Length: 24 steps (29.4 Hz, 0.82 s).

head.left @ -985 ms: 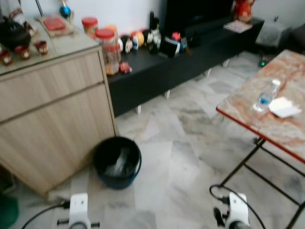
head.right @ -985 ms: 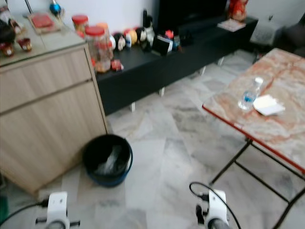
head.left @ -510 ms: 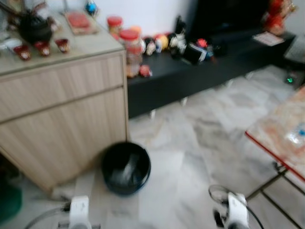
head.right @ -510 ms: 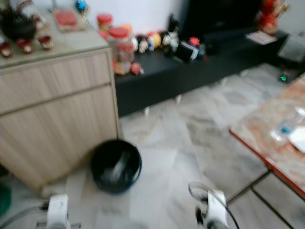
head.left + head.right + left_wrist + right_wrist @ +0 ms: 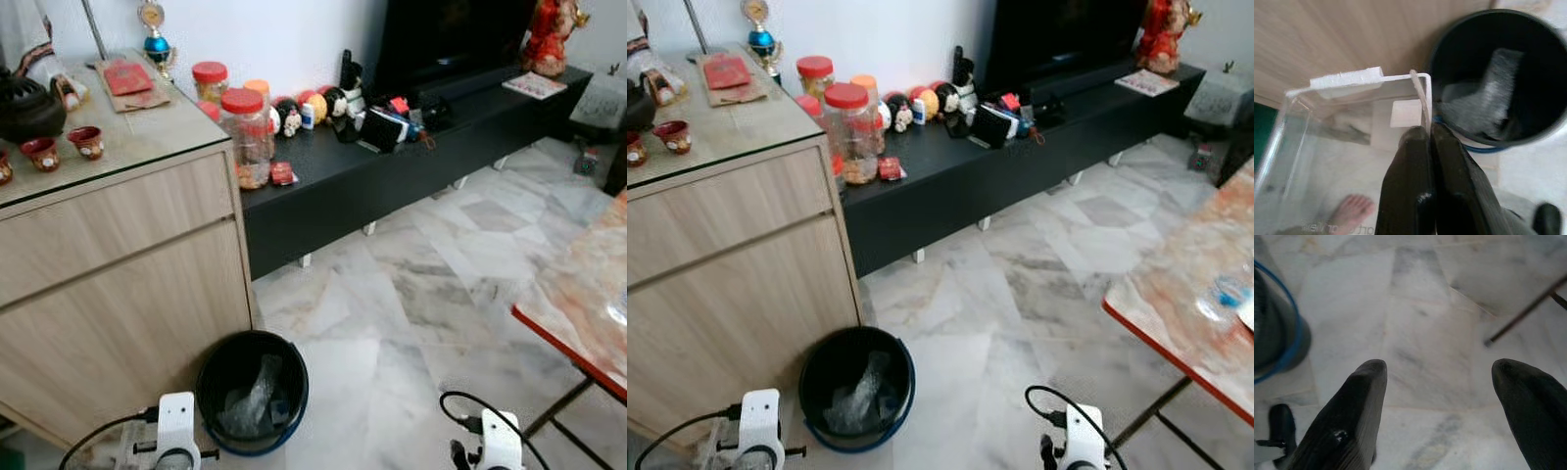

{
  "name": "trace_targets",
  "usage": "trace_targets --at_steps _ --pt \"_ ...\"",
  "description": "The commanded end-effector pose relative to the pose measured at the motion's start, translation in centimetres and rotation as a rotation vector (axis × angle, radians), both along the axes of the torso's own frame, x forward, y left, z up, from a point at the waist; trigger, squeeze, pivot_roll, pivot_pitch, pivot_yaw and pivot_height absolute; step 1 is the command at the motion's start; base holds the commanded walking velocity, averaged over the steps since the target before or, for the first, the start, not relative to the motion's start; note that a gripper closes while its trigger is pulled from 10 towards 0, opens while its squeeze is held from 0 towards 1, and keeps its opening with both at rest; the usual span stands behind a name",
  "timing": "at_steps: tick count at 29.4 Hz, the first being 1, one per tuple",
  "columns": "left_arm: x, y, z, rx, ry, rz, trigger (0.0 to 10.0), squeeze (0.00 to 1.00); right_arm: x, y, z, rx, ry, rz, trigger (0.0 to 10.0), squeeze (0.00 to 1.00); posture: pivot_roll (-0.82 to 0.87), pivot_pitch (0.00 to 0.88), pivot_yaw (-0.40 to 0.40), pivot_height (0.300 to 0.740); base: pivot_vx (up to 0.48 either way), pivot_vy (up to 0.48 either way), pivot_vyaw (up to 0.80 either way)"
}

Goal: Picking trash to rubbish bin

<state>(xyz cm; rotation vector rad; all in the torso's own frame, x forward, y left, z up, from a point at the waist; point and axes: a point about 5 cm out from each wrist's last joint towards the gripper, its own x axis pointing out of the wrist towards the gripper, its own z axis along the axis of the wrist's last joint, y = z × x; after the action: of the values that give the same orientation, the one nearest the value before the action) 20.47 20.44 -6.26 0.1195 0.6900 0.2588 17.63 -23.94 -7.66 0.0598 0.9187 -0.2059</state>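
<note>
Now closer to the rubbish bin [image 5: 252, 391] beside the cabinet's [image 5: 118, 284] bottom corner, left gripper [image 5: 1426, 136] pinching a clear plastic container [image 5: 1347, 127] near its rim, right gripper [image 5: 1444, 401] spread, empty over bare floor [image 5: 1420, 323].

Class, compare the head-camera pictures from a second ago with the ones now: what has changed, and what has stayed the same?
The camera has turned and neared the rubbish bin, which now sits lower in the frame, while the marble table has slid to the right edge. The things themselves have not moved. The left gripper holds a clear plastic container beside the bin; the right gripper hangs open over the floor.
</note>
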Motion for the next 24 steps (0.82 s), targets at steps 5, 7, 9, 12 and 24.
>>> trace_targets --at_steps 5,7,9,12,24 --pt "3.9 -3.4 2.2 -0.103 -0.125 -0.227 10.0 0.00 4.7 -0.5 2.9 -0.053 -0.166 0.099 10.0 0.00 0.01 0.078 -0.055 0.740 0.161 0.000 0.00" --pt "5.0 -4.8 3.0 -0.150 -0.166 -0.305 10.0 0.00 6.4 -0.3 4.1 -0.070 -0.221 0.151 10.0 0.00 0.01 0.081 -0.056 0.740 0.000 0.000 0.00" --pt "6.2 -6.0 4.0 -0.175 -0.210 -0.376 10.0 0.00 8.0 -0.1 5.3 -0.085 -0.274 0.196 10.0 0.00 0.01 0.082 -0.057 0.740 0.000 0.000 0.00" --pt "8.0 -7.6 5.8 -0.210 -0.279 -0.471 10.0 0.00 10.6 0.7 7.5 -0.098 -0.371 0.263 10.0 0.00 0.00 0.084 -0.060 0.740 0.000 0.000 0.00" --pt "10.8 -7.2 9.2 -0.186 -0.421 -0.512 10.0 0.00 15.4 5.9 12.5 0.092 -0.611 0.472 10.0 0.00 -0.02 0.097 -0.065 0.740 0.000 0.000 0.00"
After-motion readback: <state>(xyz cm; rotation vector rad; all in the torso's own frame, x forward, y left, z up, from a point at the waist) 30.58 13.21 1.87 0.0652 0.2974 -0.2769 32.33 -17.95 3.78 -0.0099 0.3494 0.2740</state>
